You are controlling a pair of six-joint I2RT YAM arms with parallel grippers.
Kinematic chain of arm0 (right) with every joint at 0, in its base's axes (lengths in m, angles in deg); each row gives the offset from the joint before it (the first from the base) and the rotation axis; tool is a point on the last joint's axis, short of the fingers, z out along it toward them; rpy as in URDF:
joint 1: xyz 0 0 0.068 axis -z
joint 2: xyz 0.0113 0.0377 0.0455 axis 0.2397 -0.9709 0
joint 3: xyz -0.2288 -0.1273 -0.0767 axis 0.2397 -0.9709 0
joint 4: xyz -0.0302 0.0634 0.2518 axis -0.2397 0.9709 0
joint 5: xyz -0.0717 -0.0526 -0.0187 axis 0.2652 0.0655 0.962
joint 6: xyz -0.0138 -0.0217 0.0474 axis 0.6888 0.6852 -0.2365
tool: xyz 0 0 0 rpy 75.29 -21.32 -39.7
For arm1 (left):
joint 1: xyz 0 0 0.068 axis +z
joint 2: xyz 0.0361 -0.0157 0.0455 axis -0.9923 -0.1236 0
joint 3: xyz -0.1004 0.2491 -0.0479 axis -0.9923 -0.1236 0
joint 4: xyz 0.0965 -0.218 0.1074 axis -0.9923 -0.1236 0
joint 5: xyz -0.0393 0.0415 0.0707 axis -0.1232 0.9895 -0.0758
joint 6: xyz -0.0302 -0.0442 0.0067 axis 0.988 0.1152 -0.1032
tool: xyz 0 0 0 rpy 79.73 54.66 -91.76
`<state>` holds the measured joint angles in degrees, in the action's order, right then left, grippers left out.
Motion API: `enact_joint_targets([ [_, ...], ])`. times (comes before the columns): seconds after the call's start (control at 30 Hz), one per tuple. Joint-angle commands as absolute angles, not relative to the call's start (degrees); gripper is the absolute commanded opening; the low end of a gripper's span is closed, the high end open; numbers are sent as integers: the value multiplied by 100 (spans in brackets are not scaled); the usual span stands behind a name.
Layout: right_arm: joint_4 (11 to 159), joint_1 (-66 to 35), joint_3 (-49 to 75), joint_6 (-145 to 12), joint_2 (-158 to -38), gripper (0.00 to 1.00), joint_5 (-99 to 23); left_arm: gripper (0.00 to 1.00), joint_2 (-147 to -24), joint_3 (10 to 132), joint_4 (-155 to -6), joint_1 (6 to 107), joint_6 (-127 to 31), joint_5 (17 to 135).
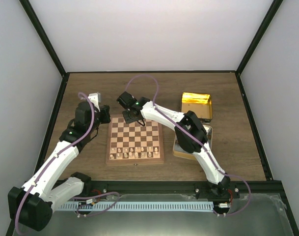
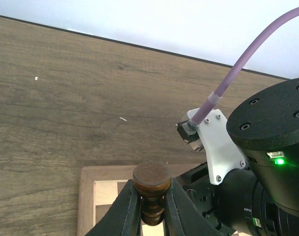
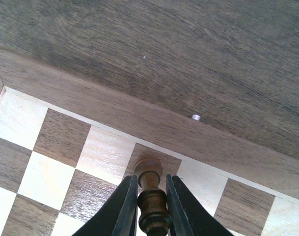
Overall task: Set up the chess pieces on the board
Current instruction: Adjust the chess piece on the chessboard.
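**Left tool** (image 2: pixel 151 204): closed tight on a dark piece (image 2: pixel 151 178), whose round end projects beyond the fingertips. Below the tool lies a corner of the board (image 2: pixel 102 194).

**Right tool** (image 3: pixel 151 194): narrow, clamped on a second dark piece (image 3: pixel 148 166). The piece's end sits over a dark square in the row next to the border; contact with the square cannot be told.

**Pale pieces** (image 1: pixel 134 152): standing in the rows at the opposite edge from both tools.

**Containers:** to the right of the right tool, on the surface (image 1: pixel 90 88), is an open gold tin (image 1: pixel 196 105); its contents are indiscernible. Beside it a second tray (image 1: pixel 209 132), possibly the lid, is largely hidden by the right arm.
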<state>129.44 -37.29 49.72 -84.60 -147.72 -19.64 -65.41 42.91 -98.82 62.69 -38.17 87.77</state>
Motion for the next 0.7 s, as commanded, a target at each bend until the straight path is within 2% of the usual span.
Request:
enact_joint_targets([
  [0.0, 12986, -3764, 4919, -8499, -14500, 18, -2040, 5, -6548, 4234, -9751, 6299, -3750, 8717],
  [0.67, 13190, -3770, 5188, -8416, -14626, 19, -1991, 5, -6542, 4180, -9725, 6299, -3724, 8714],
])
